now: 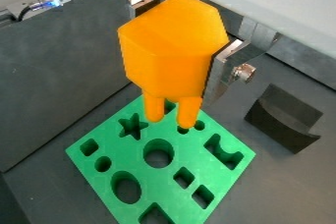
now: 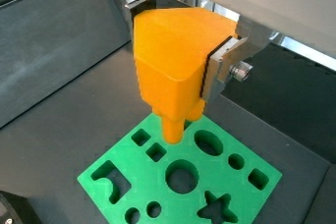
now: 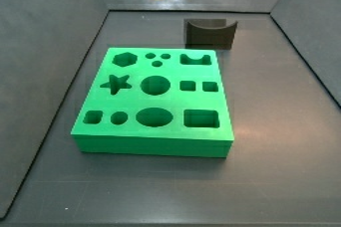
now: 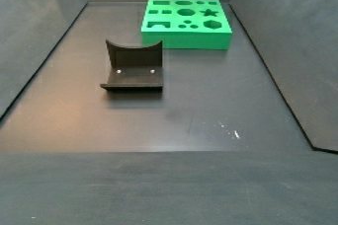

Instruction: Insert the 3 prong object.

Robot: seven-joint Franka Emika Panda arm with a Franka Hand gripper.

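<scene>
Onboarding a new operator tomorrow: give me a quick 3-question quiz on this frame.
1. True or false: the 3 prong object is already seated in the green shape board.
2. What holds the orange piece: A) pincer, B) fixture, C) nothing?
3. Which dark item sits on the floor apart from the board?

Key:
1. False; its prongs hang above the board.
2. A; silver fingers clamp it.
3. The dark grey curved block.

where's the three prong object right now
The 3 prong object is held in the gripper, raised above the green shape board in both wrist views; a side view shows its prongs at the top edge.
</scene>
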